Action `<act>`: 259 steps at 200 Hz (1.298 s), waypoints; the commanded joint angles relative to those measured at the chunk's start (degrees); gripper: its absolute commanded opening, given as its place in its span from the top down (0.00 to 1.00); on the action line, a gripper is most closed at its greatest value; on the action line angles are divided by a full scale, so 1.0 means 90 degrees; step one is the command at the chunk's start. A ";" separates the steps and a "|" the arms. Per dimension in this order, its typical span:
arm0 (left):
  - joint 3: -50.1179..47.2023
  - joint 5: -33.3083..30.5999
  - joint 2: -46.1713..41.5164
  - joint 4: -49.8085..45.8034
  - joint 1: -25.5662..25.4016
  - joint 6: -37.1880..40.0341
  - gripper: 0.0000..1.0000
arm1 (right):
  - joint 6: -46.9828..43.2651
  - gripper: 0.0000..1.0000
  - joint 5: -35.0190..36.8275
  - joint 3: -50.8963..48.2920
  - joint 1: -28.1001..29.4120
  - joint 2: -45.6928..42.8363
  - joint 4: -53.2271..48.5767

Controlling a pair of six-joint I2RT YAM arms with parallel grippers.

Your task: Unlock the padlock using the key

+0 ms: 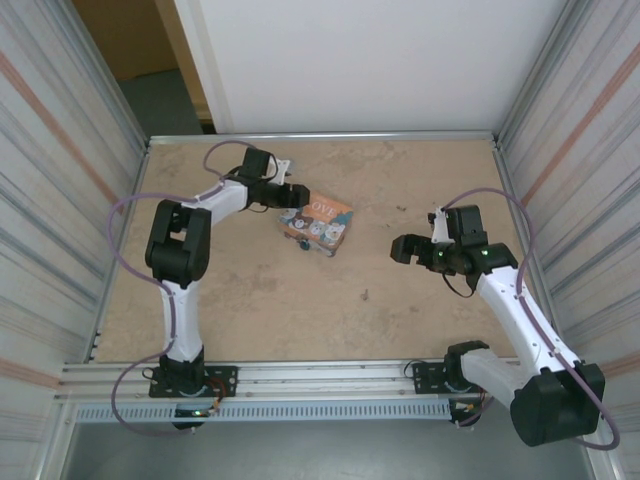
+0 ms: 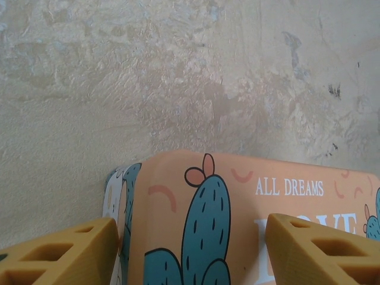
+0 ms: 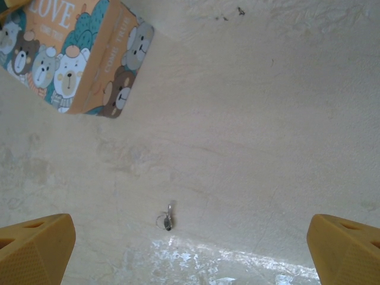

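Left end effector (image 2: 190, 230) over box (image 2: 169, 178) edge, table (image 2: 178, 77) beyond

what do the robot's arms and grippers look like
Both the left arm and right arm have white links with black joint housings, and a lilac cable loops along each. Small green lights glow near the right arm's wrist. The gripper fingers are mustard yellow with lattice-like cut-outs.

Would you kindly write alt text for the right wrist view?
A small metal key lies on the pale table, ahead of the open right gripper. A box printed with cartoon bears sits at upper left.
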 commanded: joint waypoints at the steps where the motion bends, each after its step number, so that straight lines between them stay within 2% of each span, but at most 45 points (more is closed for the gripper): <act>1: -0.0093 0.0056 0.0023 -0.0060 -0.0021 -0.0081 0.32 | -0.0094 0.01 0.0077 0.0158 0.0037 -0.0001 -0.0045; 82: -0.0929 0.0402 -0.0852 0.0309 -0.0031 -0.0573 0.30 | -0.0059 0.01 0.0077 0.0138 0.0047 0.0043 -0.0055; 154: -0.1562 0.0349 -0.1391 0.0626 -0.0046 -0.0826 0.27 | 0.0028 0.00 0.0067 0.0247 0.0160 0.0217 -0.0210; 176: -0.1840 0.0217 -0.1790 0.0911 0.0061 -0.1012 0.26 | 0.0037 0.06 0.0124 0.0350 0.0366 0.0365 -0.0450; 203: -0.2296 -0.0128 -0.2472 0.1073 0.0110 -0.1039 0.25 | 0.0289 0.18 0.0018 0.0275 0.0688 0.0553 -0.0520; 259: -0.3911 -0.0908 -0.4419 0.1584 0.0076 -0.1286 0.25 | 0.1116 0.36 -0.0205 -0.0540 0.1579 0.0967 0.0500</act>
